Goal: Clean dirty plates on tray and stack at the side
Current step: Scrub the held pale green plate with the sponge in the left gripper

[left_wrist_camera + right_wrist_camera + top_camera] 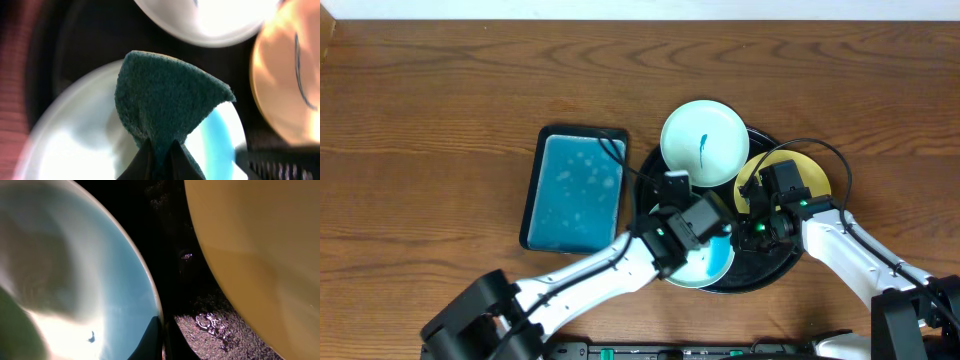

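The round black tray holds three plates. A white plate with a blue squiggle lies at its far side and a pale yellow plate at its right. A pale plate lies at its near side. My left gripper is shut on a dark teal sponge, held over this near plate. My right gripper is shut on that plate's right rim; the rim sits between its fingers. The yellow plate lies just to the right, apart from it.
A rectangular teal tray with a black rim, wet with suds, sits left of the round tray. Wet black tray floor shows between the two plates. The wooden table surrounds everything.
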`<action>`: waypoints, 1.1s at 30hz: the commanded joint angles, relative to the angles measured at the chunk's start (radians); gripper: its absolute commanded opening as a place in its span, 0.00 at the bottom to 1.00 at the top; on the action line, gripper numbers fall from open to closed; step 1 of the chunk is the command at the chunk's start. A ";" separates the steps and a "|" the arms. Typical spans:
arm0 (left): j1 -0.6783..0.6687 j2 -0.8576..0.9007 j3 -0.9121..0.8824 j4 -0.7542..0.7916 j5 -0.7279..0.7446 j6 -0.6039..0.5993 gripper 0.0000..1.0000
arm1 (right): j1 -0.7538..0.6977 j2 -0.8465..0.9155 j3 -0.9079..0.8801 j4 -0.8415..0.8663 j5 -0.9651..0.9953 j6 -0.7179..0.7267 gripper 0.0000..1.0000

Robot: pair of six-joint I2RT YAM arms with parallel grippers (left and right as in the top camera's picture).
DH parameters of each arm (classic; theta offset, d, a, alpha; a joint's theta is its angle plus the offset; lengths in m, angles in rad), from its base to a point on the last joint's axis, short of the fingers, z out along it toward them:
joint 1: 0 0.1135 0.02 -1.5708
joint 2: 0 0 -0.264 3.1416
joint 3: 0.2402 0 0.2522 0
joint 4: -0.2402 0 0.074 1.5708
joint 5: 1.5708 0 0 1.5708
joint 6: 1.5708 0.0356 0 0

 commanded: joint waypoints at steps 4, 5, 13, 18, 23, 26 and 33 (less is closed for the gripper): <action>-0.064 0.035 -0.005 0.040 0.074 0.008 0.07 | -0.001 0.009 -0.006 0.000 0.018 0.003 0.01; -0.070 0.043 -0.005 0.047 0.078 0.008 0.07 | -0.001 0.009 -0.006 0.000 0.018 0.003 0.01; -0.079 0.146 -0.006 0.174 0.238 0.004 0.07 | -0.001 0.009 -0.006 -0.002 0.018 0.003 0.01; -0.072 0.193 -0.006 0.159 0.229 0.005 0.07 | -0.001 0.009 -0.006 -0.005 0.018 0.003 0.01; -0.010 0.193 -0.006 0.005 0.103 0.004 0.08 | -0.001 0.009 -0.006 -0.005 0.018 0.003 0.01; 0.026 0.181 -0.006 -0.016 0.102 0.004 0.08 | -0.001 0.009 -0.006 -0.005 0.018 0.003 0.01; 0.093 0.084 -0.006 -0.034 0.091 0.047 0.07 | -0.001 0.009 -0.006 -0.008 0.019 0.003 0.01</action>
